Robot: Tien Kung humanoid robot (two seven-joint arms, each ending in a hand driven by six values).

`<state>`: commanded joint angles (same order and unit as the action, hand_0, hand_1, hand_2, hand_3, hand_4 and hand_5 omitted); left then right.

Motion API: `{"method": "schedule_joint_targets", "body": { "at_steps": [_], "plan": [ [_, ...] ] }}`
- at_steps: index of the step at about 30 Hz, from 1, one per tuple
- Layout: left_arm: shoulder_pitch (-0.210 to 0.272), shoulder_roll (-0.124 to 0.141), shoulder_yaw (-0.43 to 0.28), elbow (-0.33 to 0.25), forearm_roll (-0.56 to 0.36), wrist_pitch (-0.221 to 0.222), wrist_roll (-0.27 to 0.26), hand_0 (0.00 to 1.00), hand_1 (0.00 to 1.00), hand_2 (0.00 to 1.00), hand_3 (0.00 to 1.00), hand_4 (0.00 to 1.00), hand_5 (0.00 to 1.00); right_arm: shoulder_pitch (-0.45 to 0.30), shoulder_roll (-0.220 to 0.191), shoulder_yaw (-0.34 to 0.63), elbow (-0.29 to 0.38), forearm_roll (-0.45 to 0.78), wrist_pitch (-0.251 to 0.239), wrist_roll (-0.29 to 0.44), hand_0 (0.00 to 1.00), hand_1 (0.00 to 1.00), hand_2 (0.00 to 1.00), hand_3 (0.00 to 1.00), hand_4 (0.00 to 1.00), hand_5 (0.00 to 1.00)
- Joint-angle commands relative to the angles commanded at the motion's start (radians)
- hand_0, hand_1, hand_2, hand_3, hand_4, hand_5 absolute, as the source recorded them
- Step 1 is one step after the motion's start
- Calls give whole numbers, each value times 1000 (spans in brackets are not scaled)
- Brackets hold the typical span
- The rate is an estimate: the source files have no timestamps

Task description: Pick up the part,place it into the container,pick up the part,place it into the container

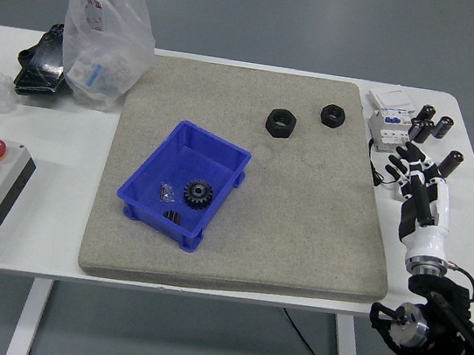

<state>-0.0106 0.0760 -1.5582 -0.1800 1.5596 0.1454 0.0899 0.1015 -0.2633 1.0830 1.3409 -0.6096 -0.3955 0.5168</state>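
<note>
So here's where things stand, judging by the layout: the blue bin (185,183) on the grey mat (303,213) already has a black gear (197,193) sitting in it, plus a small silvery bit (165,191) just beside the gear and another dark piece (171,215) near the bin's front wall. I'd guess at least one pick-and-place is done.

What's left looks like the two black hex nuts. The bigger nut (281,123) lies on the mat just beyond the bin's far right corner, and the smaller nut (332,116) sits a little further out from the bin in the same direction, nearer the mat's far edge. Neither one is touched by anything.

The right hand (421,186) hangs off the mat entirely, over the bare worktop (468,228), well away from the bin on its right side. Its fingers (403,157) are spread loose and empty, pointing toward the clutter of small black cylinders (431,125) and a white electrical block (389,119). Both nuts lie between that hand and the bin, the smaller one closer to the hand but still well apart from it.

No left arm visible.
</note>
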Motion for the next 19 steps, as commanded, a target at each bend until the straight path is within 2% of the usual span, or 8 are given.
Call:
{"method": "schedule_joint_targets", "body": {
  "at_steps": [7,19],
  "plan": [
    [3,-6,7,0,-4,1,3,627,521,508,613,686,277,0,9,15,10,-6,-10,6,728,689,688,664,775,537],
    [-8,1,0,0,1,-5,2,627,522,509,612,686,276,-4,13,34,20,-18,-23,10,723,688,689,661,770,541]
  ]
}}
